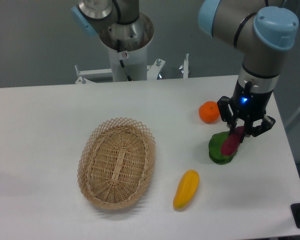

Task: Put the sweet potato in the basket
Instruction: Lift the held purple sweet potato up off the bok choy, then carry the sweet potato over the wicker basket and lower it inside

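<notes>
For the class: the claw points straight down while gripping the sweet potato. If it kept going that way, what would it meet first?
Probably the green object right below: the sweet potato held in the claw already overlaps it in this view. The table comes only after that. One view leaves depth uncertain.

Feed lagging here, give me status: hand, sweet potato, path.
Hand shut on sweet potato, over green item. Basket empty. Orange, yellow fruit beside route.

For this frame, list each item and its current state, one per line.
Pincer: shut on the sweet potato.
Sweet potato: held tilted, in front of the green item.
Basket: empty, upright on the table.
Yellow fruit: lying on the table, right of the basket.
Orange: resting on the table.
Green item: on the table, partly hidden.
</notes>
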`<state>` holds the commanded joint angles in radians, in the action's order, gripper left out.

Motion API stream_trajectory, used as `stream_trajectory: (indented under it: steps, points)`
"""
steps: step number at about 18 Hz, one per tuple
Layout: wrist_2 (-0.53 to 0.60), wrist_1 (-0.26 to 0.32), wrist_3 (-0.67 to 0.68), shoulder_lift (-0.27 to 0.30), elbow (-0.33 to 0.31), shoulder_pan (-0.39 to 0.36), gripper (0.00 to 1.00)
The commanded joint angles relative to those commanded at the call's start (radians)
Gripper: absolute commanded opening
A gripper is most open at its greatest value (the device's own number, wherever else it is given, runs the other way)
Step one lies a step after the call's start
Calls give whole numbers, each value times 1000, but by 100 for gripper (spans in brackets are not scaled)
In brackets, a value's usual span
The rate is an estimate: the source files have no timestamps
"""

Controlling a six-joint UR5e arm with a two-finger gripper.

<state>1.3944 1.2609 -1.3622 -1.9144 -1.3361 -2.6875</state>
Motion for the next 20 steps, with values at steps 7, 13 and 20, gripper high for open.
stream_trajectory:
  steps: [7,13,20]
  points:
    - [-3,0,75,34,-54,21,21]
    - [2,-20,271,67,-144,119,21]
    - [35,-311,503,115,-386,264,21]
